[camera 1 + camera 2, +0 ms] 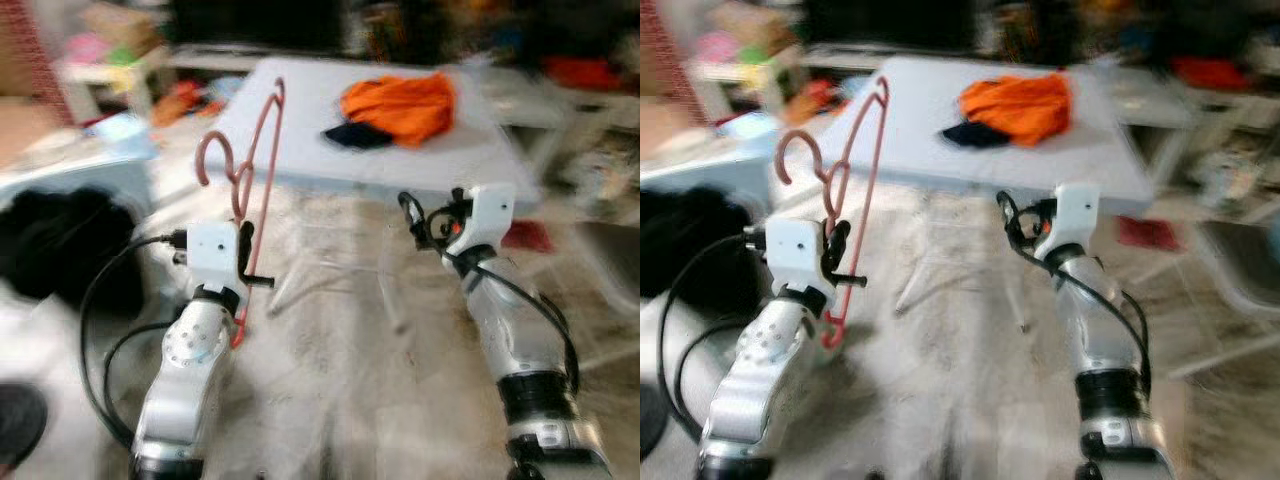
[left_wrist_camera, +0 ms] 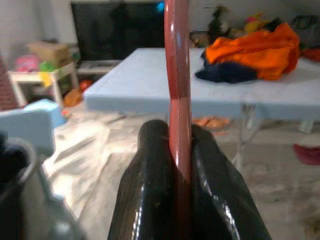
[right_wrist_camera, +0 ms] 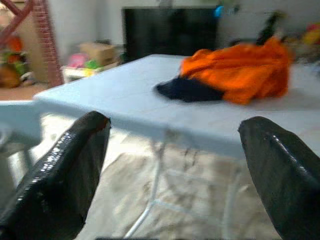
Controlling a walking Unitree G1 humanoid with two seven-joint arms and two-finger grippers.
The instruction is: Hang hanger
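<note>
Pink hanger (image 1: pixel 262 150) held upright in the left gripper (image 2: pixel 180 165), hook (image 1: pixel 214 152) curled at the top, one long arm slanting up toward the near edge of the tabletop (image 1: pixel 300 130). Jaws pinched tight on the hanger's thin bar, black fingers (image 2: pixel 220 190) pressed on either side — probably to keep it from swinging while carried. Not yet hung; no rail or rod to be made out among the blur.

Right gripper (image 3: pixel 172 165) raised nearer the tabletop's front edge, jaws spread wide and holding nothing — seemingly free to steady or help later.

On the tabletop, well beyond the hanger, an orange garment (image 1: pixel 400 103) bunched over something dark (image 1: pixel 355 135). Under the tabletop, pale legs over a light, scuffed floor (image 1: pixel 340 380). Behind the tabletop, a dark screen (image 3: pixel 170 30), and to its side a small low table (image 2: pixel 42 80) with coloured clutter.
</note>
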